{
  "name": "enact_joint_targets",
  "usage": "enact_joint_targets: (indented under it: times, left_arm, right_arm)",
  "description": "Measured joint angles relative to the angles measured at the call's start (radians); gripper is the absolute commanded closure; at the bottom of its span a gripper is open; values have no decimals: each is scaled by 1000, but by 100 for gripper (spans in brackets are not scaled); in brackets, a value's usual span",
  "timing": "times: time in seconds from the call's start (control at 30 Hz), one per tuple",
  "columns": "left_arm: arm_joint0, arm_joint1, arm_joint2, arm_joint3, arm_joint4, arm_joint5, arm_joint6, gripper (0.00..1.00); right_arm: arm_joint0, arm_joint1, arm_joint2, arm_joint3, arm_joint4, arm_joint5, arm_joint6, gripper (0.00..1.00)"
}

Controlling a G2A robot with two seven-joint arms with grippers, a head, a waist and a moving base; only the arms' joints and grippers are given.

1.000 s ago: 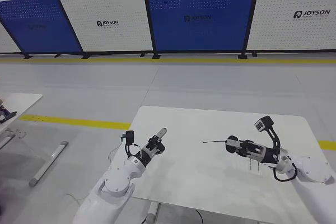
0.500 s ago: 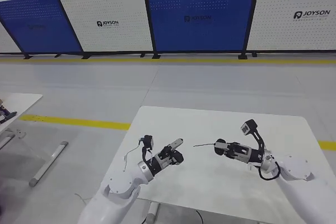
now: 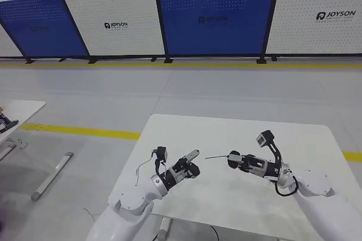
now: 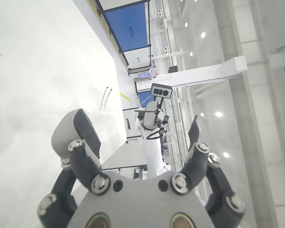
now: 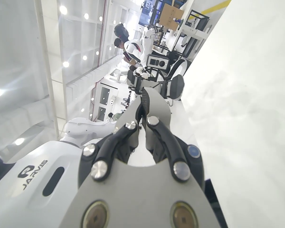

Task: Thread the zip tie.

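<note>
Closing in from both sides, my arms have brought the work together over the last second. My right claw [image 3: 231, 159] stays clenched on the zip tie [image 3: 216, 157], gripping one end so the thin strap sticks out roughly level toward my other arm, above the table [image 3: 187, 129]. The tie has travelled inward with that claw. My left claw [image 3: 194, 162] has swung in too and now hangs just beside the tie's free tip, released, its pads wide apart and facing the strap. A second ago a broad stretch of table lay between tip and claw; now almost none does. I judge this to be the line-up before threading, with the tip presented and the open claw ready to take it. Whether I'm holding the head or the tail is too small to tell. Two spare ties [image 4: 105, 97] lie flat on the table, well apart from the held tie.
</note>
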Motion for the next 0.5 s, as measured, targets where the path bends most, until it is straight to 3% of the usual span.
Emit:
enact_joint_targets:
  times: [0.2, 0.5]
  left_arm:
    - [-38, -16, 88, 26, -7, -40, 52, 0]
    - [-40, -16, 89, 28, -9, -41, 54, 0]
  right_arm:
    - [-33, -41, 12, -15, -97, 0, -109, 100]
    - [-35, -43, 15, -15, -97, 0, -111, 100]
